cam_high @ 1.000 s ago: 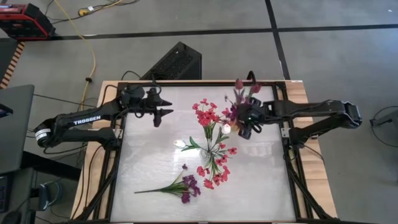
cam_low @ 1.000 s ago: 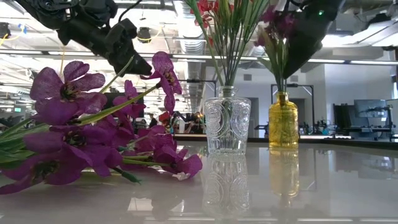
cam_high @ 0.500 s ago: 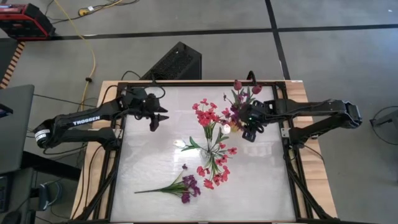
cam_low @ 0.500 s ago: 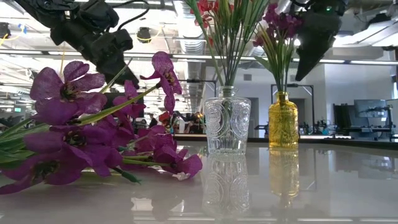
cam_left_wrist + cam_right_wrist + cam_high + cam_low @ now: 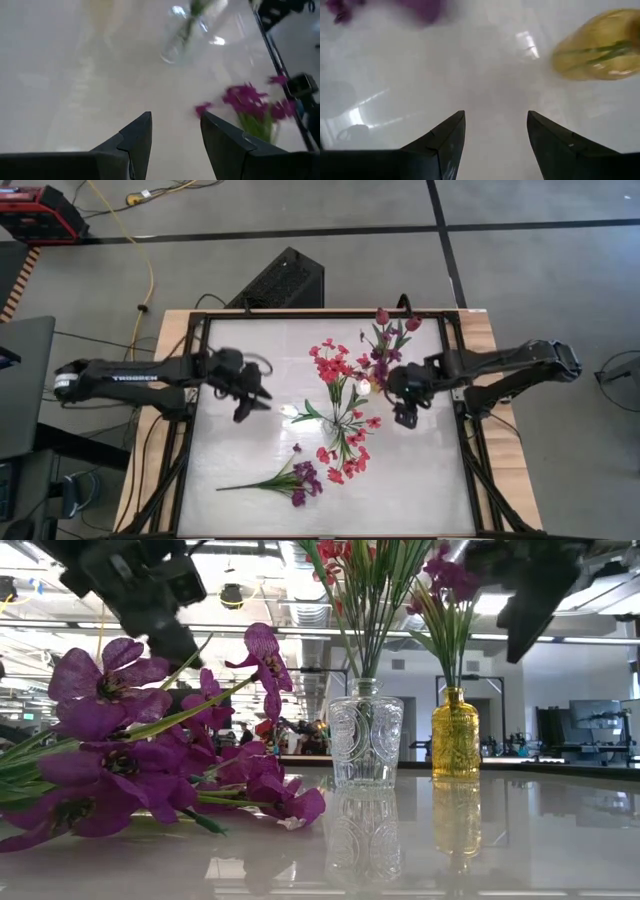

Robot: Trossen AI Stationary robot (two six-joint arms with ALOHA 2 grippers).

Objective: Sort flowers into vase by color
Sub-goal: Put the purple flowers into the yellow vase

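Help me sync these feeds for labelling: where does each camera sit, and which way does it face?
High: overhead, straight down; both arms, left gripper, right gripper.
Low: table height, level into the room; purple bunch, clear vase, yellow vase; arms overhead.
Left wrist: past its open fingers toward the clear vase.
Right wrist: past its open fingers; yellow vase beyond.
High and low share the purple bunch.

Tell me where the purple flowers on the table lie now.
In the high view the purple flowers lie flat near the table's front edge, left of centre, in front of the clear vase, apart from both grippers.
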